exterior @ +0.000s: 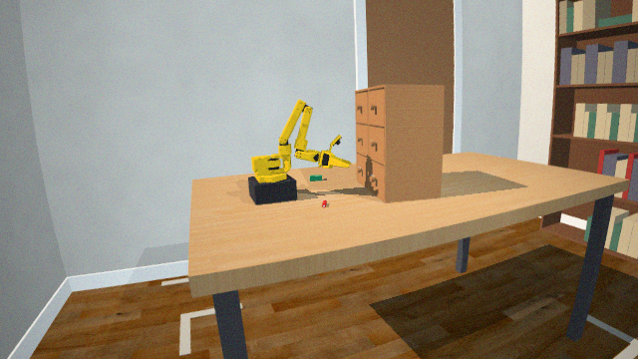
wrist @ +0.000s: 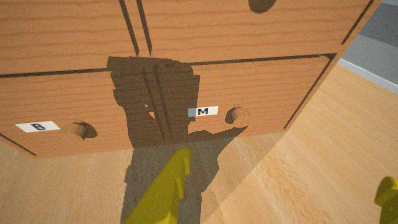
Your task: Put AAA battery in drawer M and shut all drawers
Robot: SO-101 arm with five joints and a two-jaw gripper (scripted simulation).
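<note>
The wooden chest (exterior: pixel 414 140) (wrist: pixel 240 35) stands upright on the table (exterior: pixel 279 239), all its drawers shut. In the wrist view the bottom-row drawer marked M (wrist: pixel 260 95) is straight ahead, with its round knob (wrist: pixel 237 115) beside the label. The drawer marked B (wrist: pixel 60 107) is to its left. My gripper (exterior: pixel 344 151) (wrist: pixel 285 167) is open and empty, low over the table just in front of the chest's bottom row. A small green thing (exterior: pixel 315 178) lies near the arm and a tiny red thing (exterior: pixel 324 203) lies further forward. I cannot tell which is the battery.
The arm's black base (exterior: pixel 272 189) sits near the table's left back part. The chest casts a shadow to its right. A bookshelf (exterior: pixel 593 120) stands beyond the table's right end.
</note>
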